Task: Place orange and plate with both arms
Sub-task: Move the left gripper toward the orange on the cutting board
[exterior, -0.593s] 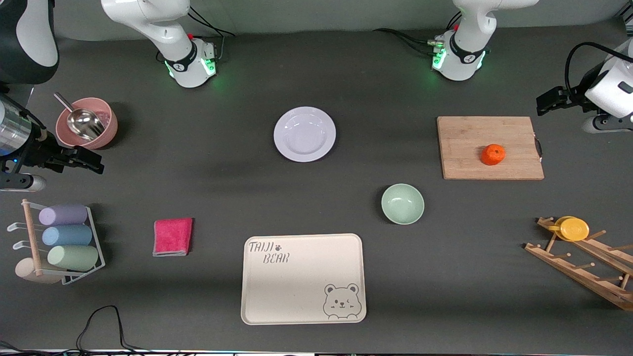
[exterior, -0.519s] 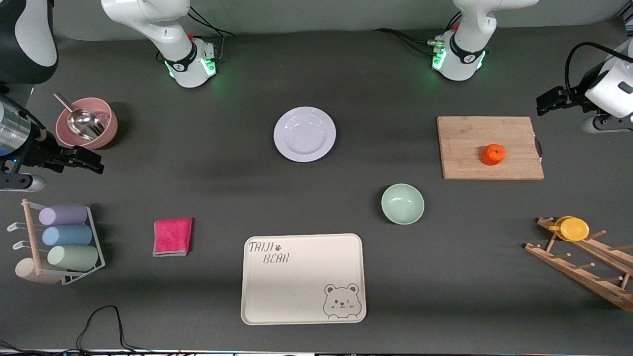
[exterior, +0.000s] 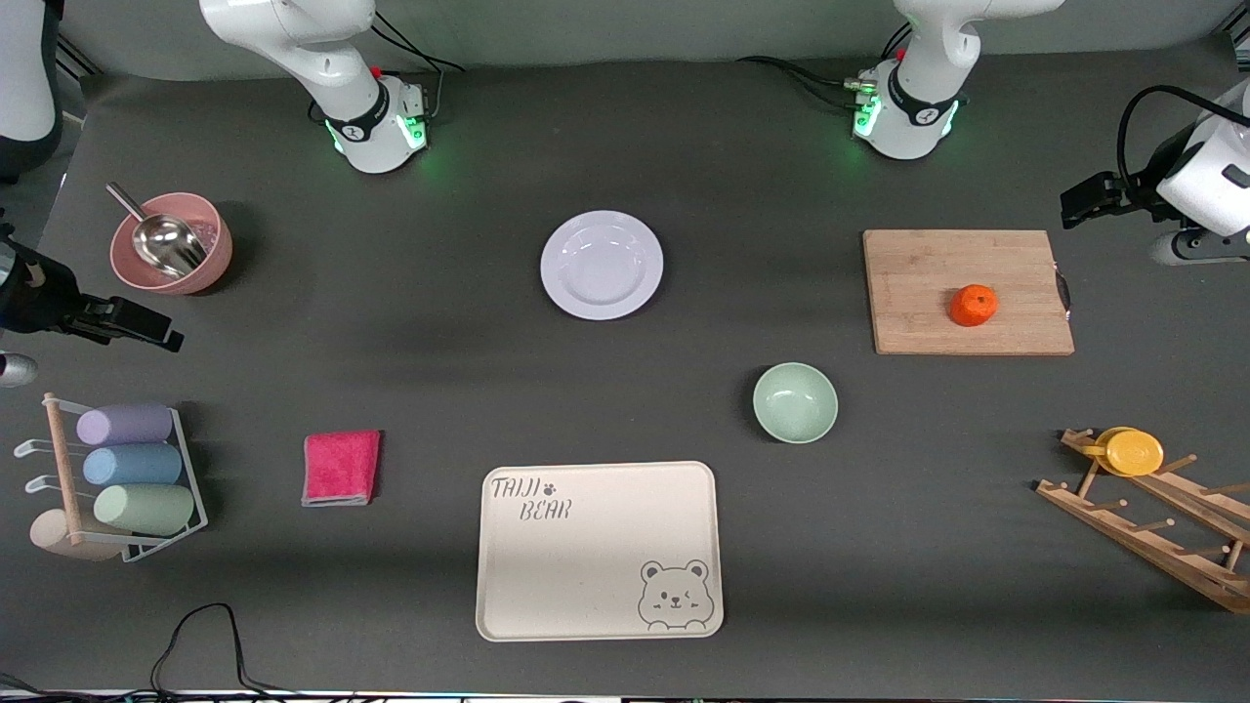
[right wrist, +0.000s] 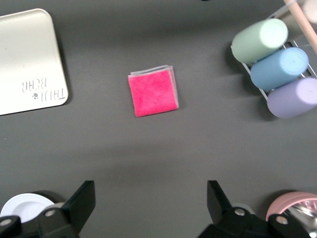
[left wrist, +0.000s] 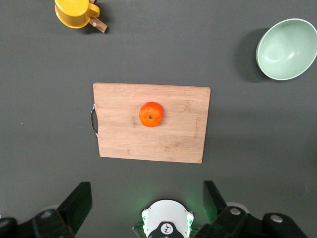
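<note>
The orange (exterior: 974, 305) lies on a wooden cutting board (exterior: 918, 293) toward the left arm's end of the table; it also shows in the left wrist view as the orange (left wrist: 151, 114). The plate (exterior: 602, 265), white and faintly lavender, sits bare in the middle of the table. My left gripper (exterior: 1079, 202) hangs open and empty high over the table edge beside the board; its own camera shows this gripper (left wrist: 147, 201) with the jaws wide apart. My right gripper (exterior: 146, 332) hangs open and empty over the right arm's end of the table, and its own camera shows it (right wrist: 151, 198) the same way.
A pale green bowl (exterior: 795, 402) stands nearer the camera than the board. Nearest the camera lies the beige bear tray (exterior: 599, 508). A pink cloth (exterior: 341, 468), a rack of pastel cups (exterior: 127, 469) and a pink bowl with a scoop (exterior: 171, 242) sit toward the right arm's end. A wooden rack with a yellow cup (exterior: 1133, 452) stands at the left arm's end.
The right gripper has drawn back toward the table's edge at the right arm's end. The left gripper has barely shifted. Orange and plate have not moved.
</note>
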`<state>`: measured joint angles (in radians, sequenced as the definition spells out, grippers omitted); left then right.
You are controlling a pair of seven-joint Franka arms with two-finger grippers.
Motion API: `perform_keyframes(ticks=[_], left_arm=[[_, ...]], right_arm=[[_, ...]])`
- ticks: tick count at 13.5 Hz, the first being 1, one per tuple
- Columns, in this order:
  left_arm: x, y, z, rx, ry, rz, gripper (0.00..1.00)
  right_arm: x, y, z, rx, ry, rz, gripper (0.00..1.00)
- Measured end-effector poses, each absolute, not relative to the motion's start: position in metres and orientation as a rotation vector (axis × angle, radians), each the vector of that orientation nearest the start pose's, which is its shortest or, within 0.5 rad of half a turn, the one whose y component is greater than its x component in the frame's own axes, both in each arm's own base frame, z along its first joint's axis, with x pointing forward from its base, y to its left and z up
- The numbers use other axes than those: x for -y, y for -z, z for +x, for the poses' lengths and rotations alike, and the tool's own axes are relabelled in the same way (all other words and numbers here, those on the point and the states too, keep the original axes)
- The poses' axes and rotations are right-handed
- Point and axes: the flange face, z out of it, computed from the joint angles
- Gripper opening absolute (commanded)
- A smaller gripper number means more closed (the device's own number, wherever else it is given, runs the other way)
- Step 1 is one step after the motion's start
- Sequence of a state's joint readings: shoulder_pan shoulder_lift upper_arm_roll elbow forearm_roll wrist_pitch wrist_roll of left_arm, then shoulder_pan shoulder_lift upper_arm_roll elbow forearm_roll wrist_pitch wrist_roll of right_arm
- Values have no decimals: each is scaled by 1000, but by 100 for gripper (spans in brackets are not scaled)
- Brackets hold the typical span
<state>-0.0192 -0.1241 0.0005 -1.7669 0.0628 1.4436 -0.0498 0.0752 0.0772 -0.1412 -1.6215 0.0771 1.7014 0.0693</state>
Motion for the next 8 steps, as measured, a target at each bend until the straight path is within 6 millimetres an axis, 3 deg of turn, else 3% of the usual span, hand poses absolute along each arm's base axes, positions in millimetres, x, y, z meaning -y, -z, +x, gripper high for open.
perform_keyframes(ticks=[5, 8], left_arm=[[-1, -581, 497, 56, -351, -3040, 100], [-20, -560, 497, 104, -413, -3028, 100]], right_arm=[[15, -582, 571, -177, -37, -3061, 100], [15, -581, 567, -177, -65, -3061, 100]])
